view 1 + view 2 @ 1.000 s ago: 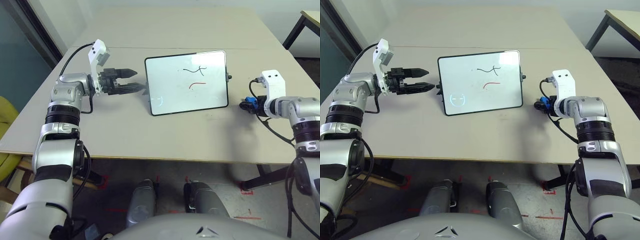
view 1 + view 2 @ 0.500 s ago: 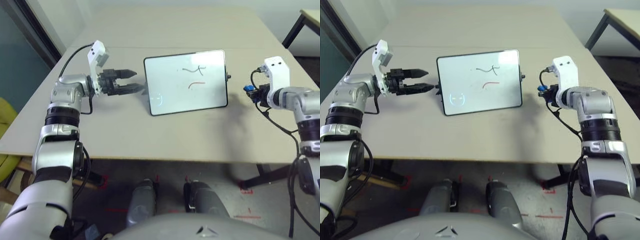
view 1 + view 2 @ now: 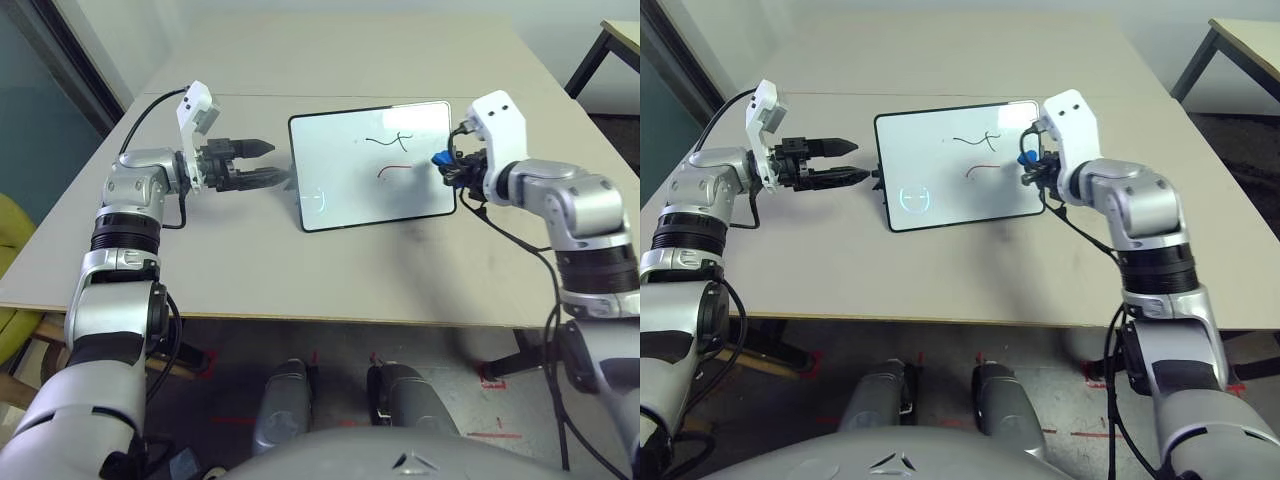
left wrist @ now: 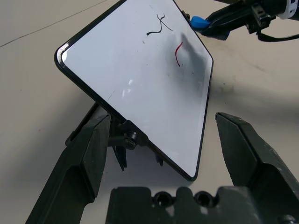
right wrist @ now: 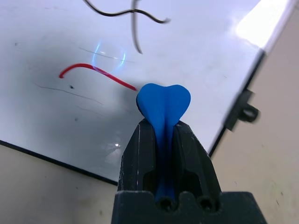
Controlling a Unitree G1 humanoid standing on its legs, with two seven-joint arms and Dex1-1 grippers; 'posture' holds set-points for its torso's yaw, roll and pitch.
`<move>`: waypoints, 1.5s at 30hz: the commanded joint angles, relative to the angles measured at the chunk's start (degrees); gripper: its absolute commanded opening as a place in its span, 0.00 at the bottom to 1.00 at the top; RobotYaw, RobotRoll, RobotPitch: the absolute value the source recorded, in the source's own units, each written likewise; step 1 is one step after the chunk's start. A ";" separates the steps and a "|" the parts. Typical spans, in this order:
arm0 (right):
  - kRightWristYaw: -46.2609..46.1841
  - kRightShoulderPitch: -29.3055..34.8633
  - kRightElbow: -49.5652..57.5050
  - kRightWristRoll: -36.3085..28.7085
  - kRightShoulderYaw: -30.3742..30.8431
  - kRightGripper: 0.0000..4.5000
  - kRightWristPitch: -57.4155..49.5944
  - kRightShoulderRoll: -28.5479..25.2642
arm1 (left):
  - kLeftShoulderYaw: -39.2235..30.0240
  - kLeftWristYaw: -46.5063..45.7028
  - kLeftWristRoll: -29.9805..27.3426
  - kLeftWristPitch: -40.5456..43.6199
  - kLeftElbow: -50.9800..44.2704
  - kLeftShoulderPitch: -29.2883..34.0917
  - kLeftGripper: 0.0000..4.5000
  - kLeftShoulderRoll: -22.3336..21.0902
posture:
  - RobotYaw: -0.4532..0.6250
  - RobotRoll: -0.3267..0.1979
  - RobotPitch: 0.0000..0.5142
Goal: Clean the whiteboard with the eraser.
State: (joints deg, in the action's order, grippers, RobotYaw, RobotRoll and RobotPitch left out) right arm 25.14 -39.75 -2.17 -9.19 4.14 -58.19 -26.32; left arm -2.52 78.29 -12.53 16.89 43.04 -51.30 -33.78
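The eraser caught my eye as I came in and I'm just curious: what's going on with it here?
The robot's right gripper holds the eraser between its fingers, over the side of the whiteboard nearer that arm. A black mark and a red one are on the board, so it isn't clean. The left gripper is open beside the board's other side, holding nothing.

glossy whiteboard (image 3: 370, 190), matt smooth blue eraser (image 5: 163, 102)
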 commanded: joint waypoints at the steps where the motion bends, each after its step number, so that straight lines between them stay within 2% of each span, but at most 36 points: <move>1: -1.10 -0.83 -1.66 2.50 2.99 0.06 2.81 0.82 | 0.96 0.78 -0.37 0.12 -1.56 -0.45 1.00 -0.03 | 0.53 0.62 0.13; 8: -0.62 -1.75 -4.04 5.48 6.99 0.06 6.24 1.61 | 1.06 0.86 -0.52 0.13 -1.91 -0.56 1.00 -0.17 | 0.54 0.62 0.13; 15: 0.71 -1.91 -5.83 11.22 12.95 0.06 11.76 0.27 | 1.20 1.02 -0.55 0.06 -2.08 -0.58 1.00 -0.19 | 0.54 0.62 0.12; 34: 7.67 -4.28 -5.36 17.18 20.01 0.06 20.18 3.74 | 1.46 0.91 -0.29 -0.55 -1.16 -1.48 1.00 0.12 | 0.54 0.62 0.11; 40: 8.49 -3.89 -6.41 19.54 20.78 0.06 22.11 3.22 | 1.43 0.89 -0.37 -0.59 -1.17 -1.51 1.00 0.16 | 0.54 0.62 0.11; 45: 9.10 -3.76 -9.16 20.70 19.02 0.06 23.42 1.10 | 1.37 0.78 -0.40 -0.78 -0.91 -1.71 1.00 0.25 | 0.54 0.62 0.11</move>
State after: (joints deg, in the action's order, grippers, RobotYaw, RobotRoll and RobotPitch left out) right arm 33.86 -43.53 -9.45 10.52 24.14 -34.77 -24.06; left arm -1.44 78.77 -12.53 16.58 41.56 -51.82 -33.76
